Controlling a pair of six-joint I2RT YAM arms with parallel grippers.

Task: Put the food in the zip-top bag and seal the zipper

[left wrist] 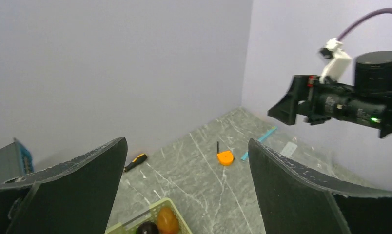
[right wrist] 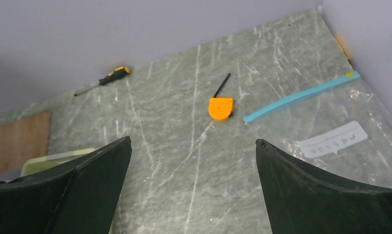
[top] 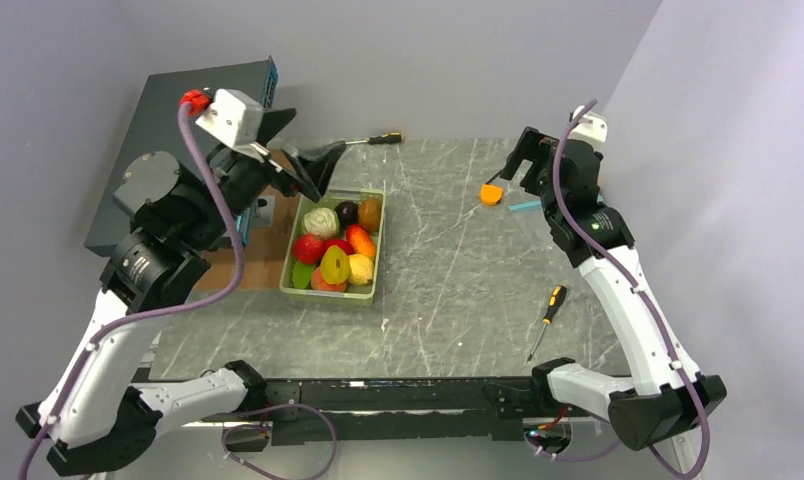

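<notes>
Left gripper [left wrist: 186,144] and right gripper [right wrist: 194,141] are both spread wide on my end, holding nothing. Food [top: 334,245] is piled in the green tray [top: 330,296], left of centre in the top view. Zip-top bag [right wrist: 330,122] lies flat at the right of the right wrist view.

Food [top: 335,250] in tray [top: 381,240]; bag [right wrist: 330,122] well right

Open tabletop [top: 448,270] between tray [top: 328,295] and bag [right wrist: 330,122]

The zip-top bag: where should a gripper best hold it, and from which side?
Probably at the zipper edge: the zip-top bag lies flat, and that teal strip looks its firmest part. The open right gripper could descend from the orange tool's side.
</notes>
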